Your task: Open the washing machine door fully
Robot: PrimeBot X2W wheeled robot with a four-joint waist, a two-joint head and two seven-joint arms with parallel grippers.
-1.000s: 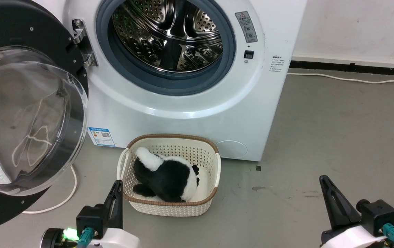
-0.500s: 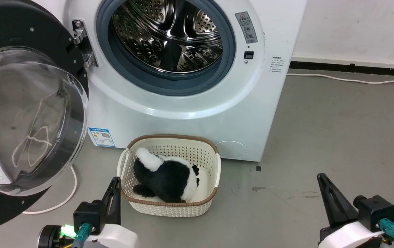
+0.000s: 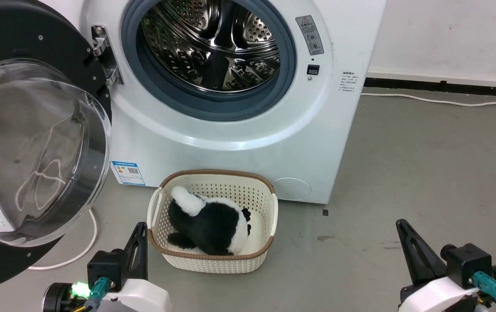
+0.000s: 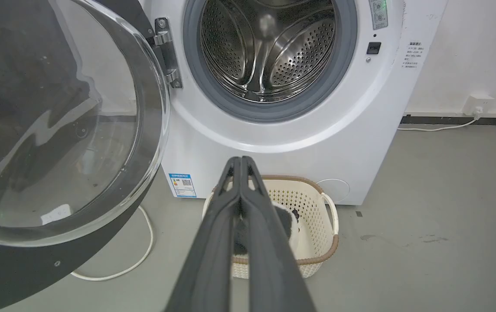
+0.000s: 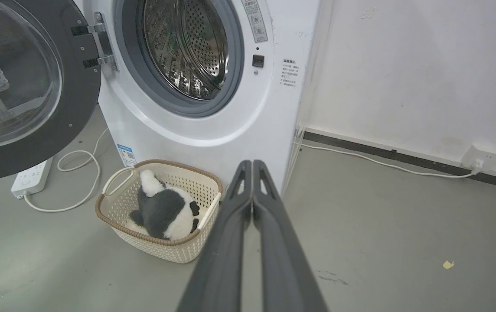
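Observation:
The white washing machine (image 3: 248,143) (image 4: 282,138) (image 5: 213,130) stands with its steel drum (image 3: 213,43) exposed inside a blue-grey gasket. The washing machine door (image 3: 27,143) (image 4: 57,130) (image 5: 27,86), a black disc with a bulging glass bowl, is swung wide to the left on its metal hinge (image 3: 102,54). My left gripper (image 3: 139,232) (image 4: 240,161) is shut and empty, low beside the basket's left side. My right gripper (image 3: 403,227) (image 5: 252,164) is shut and empty over the floor at the lower right, well clear of the door.
A cream basket (image 3: 213,260) holding a black-and-white plush toy (image 3: 209,225) sits on the floor in front of the machine. A white cable (image 3: 79,251) loops under the door; a power strip (image 5: 31,177) lies nearby. A wall with a cable (image 3: 443,100) runs at the right.
Both grippers have shifted slightly to the left in the head view. The door and basket have not moved.

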